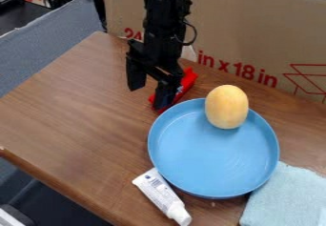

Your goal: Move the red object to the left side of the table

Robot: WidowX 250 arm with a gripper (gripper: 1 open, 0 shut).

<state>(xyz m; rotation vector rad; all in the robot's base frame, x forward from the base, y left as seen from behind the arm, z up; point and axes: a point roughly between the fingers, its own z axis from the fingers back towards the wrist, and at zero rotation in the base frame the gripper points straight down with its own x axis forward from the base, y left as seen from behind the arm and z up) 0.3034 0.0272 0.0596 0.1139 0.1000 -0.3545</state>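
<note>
The gripper (pixel 149 84) is seen spread wide (nothing held), its fingers straddling the near end of the red object (pixel 180 83), which lies on the table (pixel 71 106) beside the blue plate (pixel 213 152)

Red print on the cardboard box (pixel 254 39) at the far side reads "in x 18 in" — a partial "2" shows further left, the rest hidden behind the arm.

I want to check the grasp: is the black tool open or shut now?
Open: the black tool shows two fingers apart above the small red rectangular block, not clamped on it.
</note>
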